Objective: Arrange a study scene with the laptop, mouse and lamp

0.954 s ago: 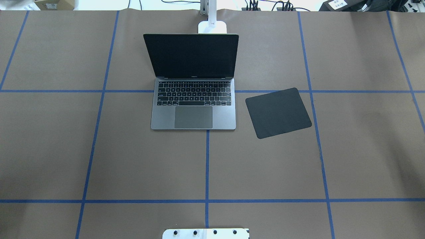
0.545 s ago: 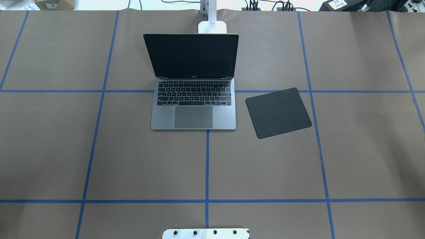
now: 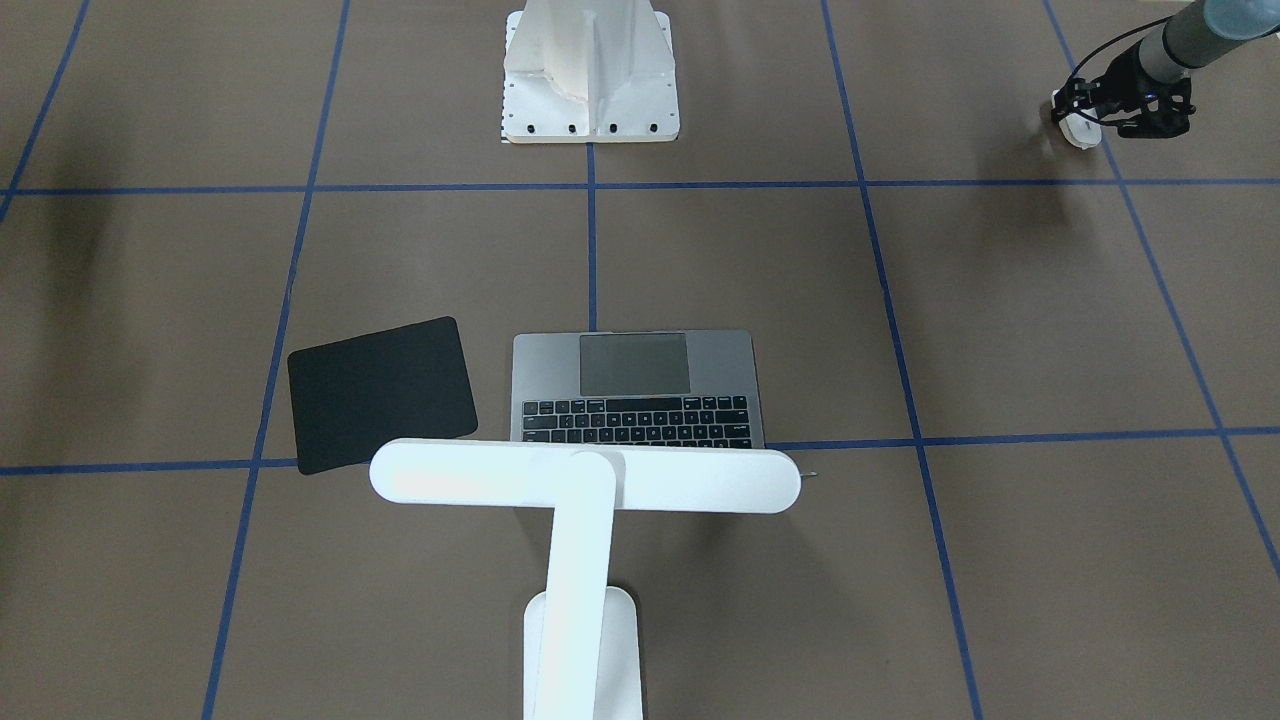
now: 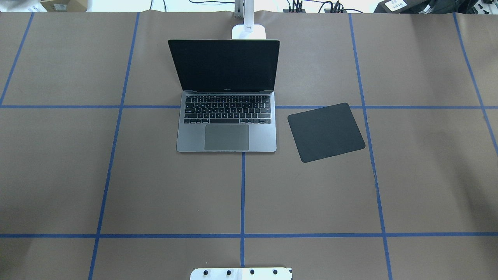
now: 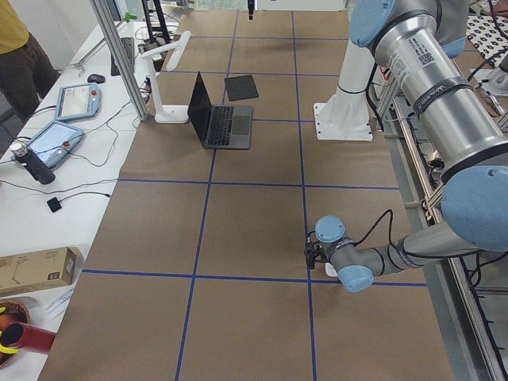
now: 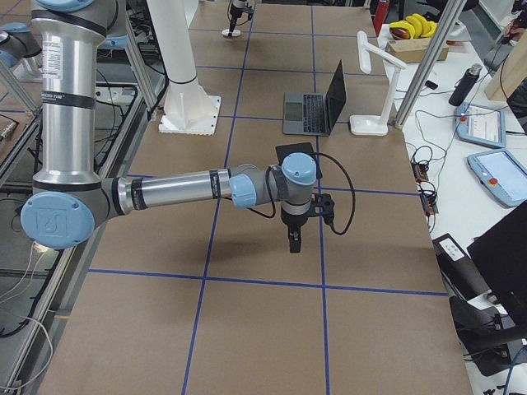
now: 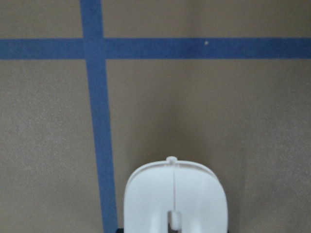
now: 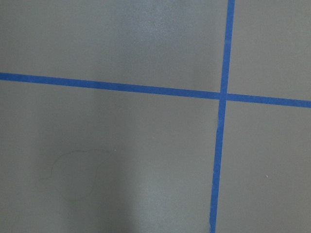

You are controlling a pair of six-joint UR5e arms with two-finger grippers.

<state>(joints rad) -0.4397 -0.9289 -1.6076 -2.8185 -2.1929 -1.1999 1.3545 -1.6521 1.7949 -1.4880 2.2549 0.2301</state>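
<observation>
Nothing shifted overhead: laptop (image 4: 226, 132), lamp (image 3: 585, 480) behind it and black mouse pad (image 4: 326, 132) on its right are unmoved. Left end effector (image 3: 1082, 115) is over mouse (image 7: 175, 199) at worktop's (image 4: 311, 194) far left, laptop between mouse and pad. Grip: closed on mouse; right end effector (image 6: 294, 245) open and empty.

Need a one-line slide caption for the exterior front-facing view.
Foreground lamp, then laptop and mouse pad; left gripper at the mouse, top right.

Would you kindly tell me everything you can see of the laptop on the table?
The laptop is a slim, grey, metal-looking machine, open, with its dark screen tilted back, black keys and a large grey trackpad. It lies flat on the brown paper, trackpad toward the robot. The white lamp stands just behind it; the black mouse pad lies apart to its right. Nothing rests on it.
</observation>
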